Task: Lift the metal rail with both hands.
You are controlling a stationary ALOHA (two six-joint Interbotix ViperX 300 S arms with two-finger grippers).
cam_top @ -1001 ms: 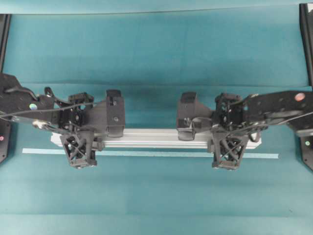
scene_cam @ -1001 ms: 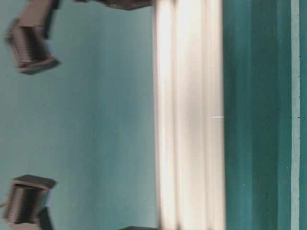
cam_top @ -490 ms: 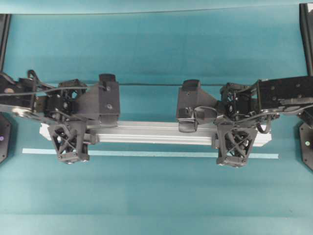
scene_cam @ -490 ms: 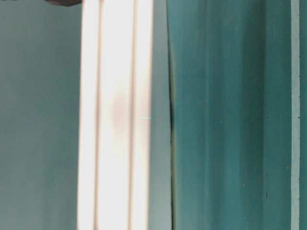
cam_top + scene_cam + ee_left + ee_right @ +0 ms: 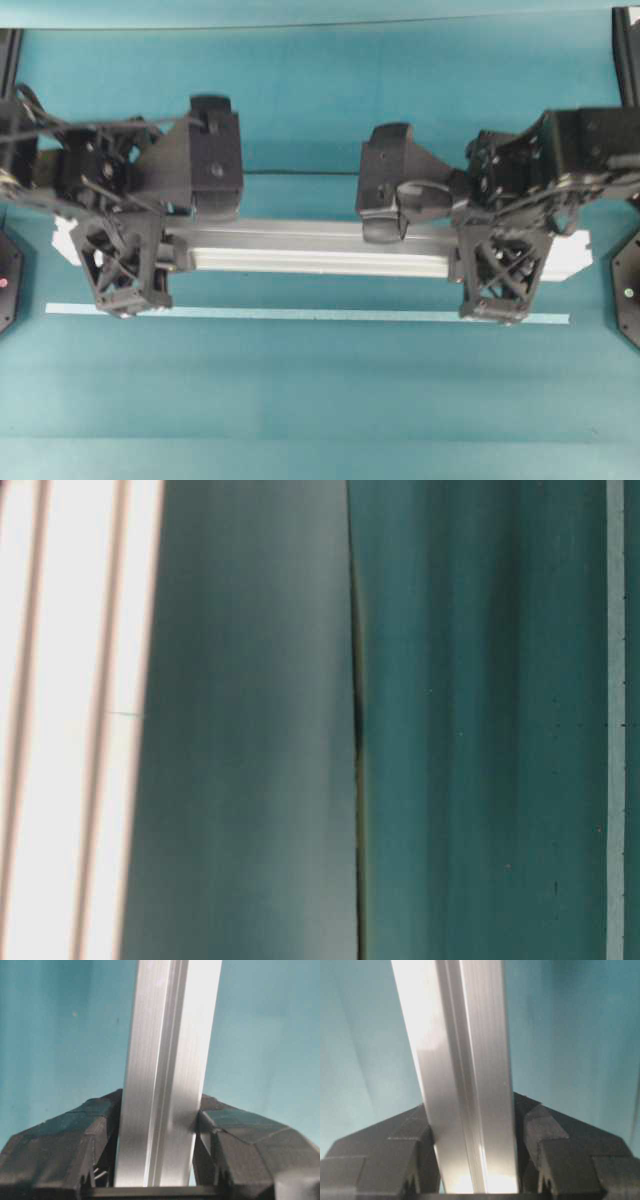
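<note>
In the overhead view the left pincer (image 5: 125,265) sits at the left of the frame, clenched on the rail (image 5: 320,255) near its left end; its wrist view shows both fingers (image 5: 65,1142) pressed against the rail's sides. Compared with a second ago, the arms and rail look larger and the rail spans more of the frame, so it has risen toward the camera. It now lies level across the middle, apart from the pale strip (image 5: 300,314) left on the bench (image 5: 320,400) below. At the right, the right pincer (image 5: 497,275) grips the rail near its other end. The table-level view is blurred; the rail (image 5: 70,720) seems to have slid to its left edge. The lift looks under way, still well short of done.
</note>
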